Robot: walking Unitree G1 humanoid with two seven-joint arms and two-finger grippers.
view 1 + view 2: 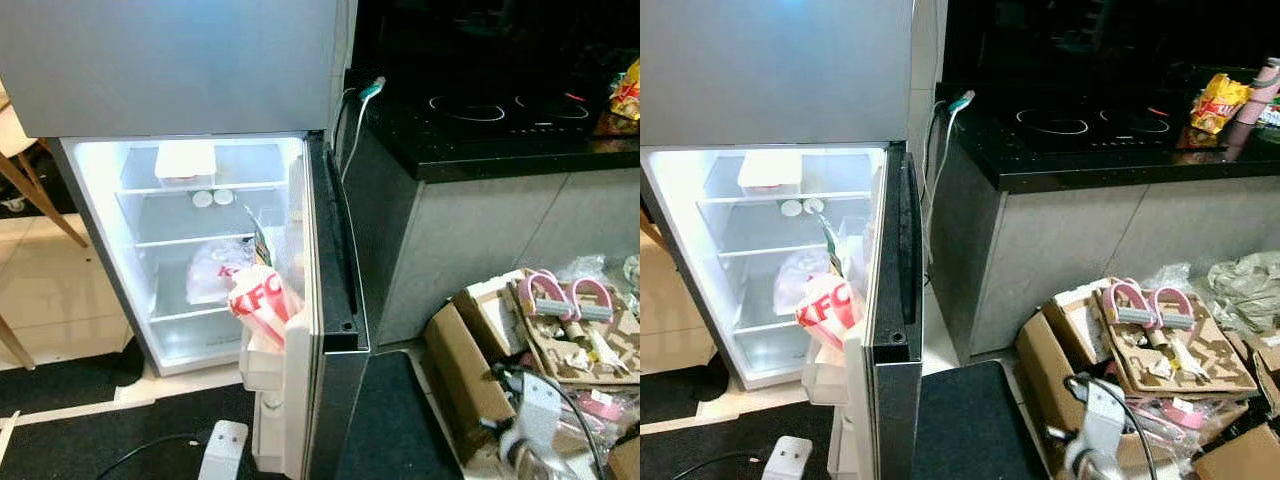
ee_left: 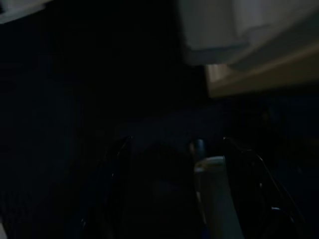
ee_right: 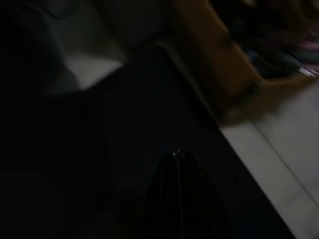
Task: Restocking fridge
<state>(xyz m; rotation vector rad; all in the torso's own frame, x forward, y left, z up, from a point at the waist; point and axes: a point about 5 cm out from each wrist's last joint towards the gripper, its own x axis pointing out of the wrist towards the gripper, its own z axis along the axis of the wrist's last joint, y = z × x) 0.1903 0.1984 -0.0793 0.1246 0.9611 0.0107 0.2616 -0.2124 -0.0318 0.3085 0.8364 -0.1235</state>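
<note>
Fridge [image 1: 200, 250] lower door [image 1: 300, 330] open, interior lit. KFC bag [image 1: 262, 298] in door rack; white bag [image 1: 212, 270] on third shelf, white box [image 1: 185, 162] on top shelf.

Both arms hang low over dark floor mat [image 1: 970, 420]. Right gripper [image 3: 182, 199]: fingers pressed together, empty. Left gripper [image 2: 174, 189]: view dark, finger state unclear.

Judgement: nothing in hand yet. Next item probably among clutter in cardboard box [image 1: 1080, 340] beside counter [image 1: 1090, 150]. Turn right, keep clear of door edge and cable [image 1: 1110, 410].

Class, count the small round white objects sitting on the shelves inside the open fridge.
2: the two round white objects sit side by side on the second shelf, below the white container. Others may be hidden behind the bags.
</note>
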